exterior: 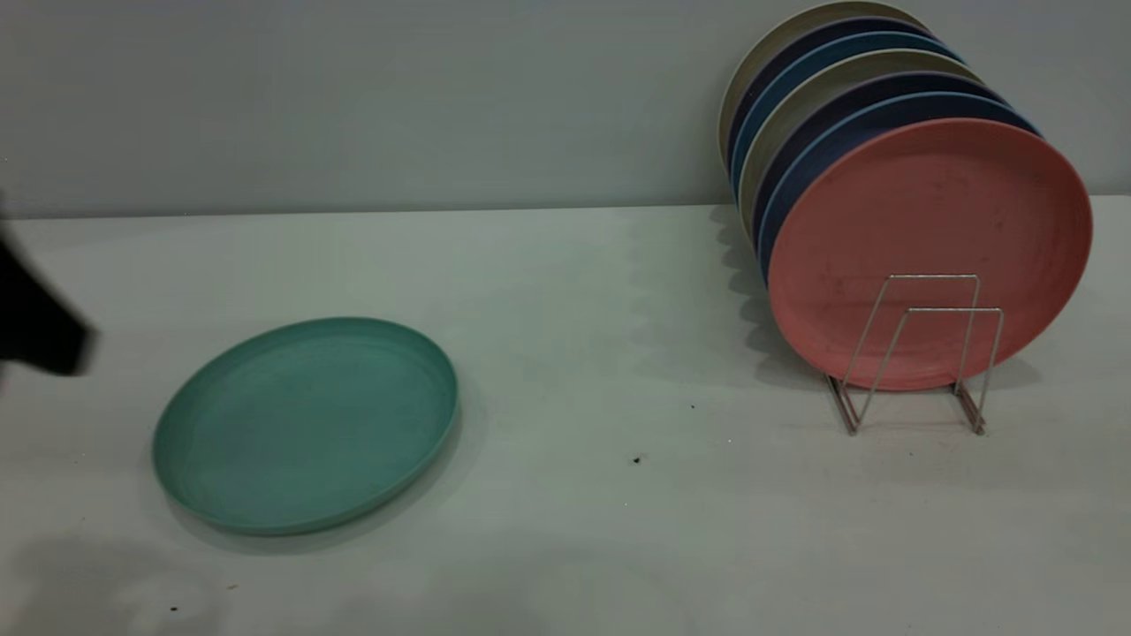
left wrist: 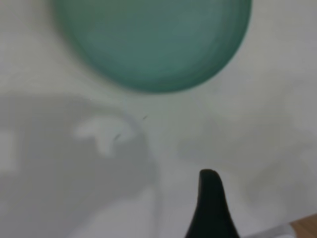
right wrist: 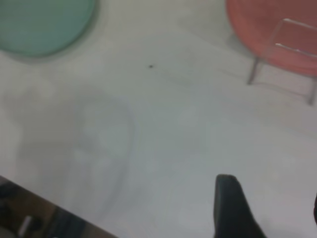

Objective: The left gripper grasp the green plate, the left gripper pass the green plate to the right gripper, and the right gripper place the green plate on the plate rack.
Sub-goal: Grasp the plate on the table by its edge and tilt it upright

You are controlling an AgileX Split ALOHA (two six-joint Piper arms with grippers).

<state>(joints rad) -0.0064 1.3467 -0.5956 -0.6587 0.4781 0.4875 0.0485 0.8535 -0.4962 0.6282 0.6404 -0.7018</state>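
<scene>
- White table (exterior: 618,530), pale wall behind.
- Green plate (exterior: 306,425): flat on table, left side.
- Plate rack (exterior: 919,353): right, holding upright plates, pink plate (exterior: 928,238) frontmost.
- Left gripper (exterior: 35,309): at left edge, apart from plate; finger state cannot be told.

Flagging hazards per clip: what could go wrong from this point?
The green plate lies flat on the table, so the left gripper may struggle to get under its low rim and could push it instead. The plate rack is nearly full, with the pink plate foremost; a careless placement might knock it.
</scene>
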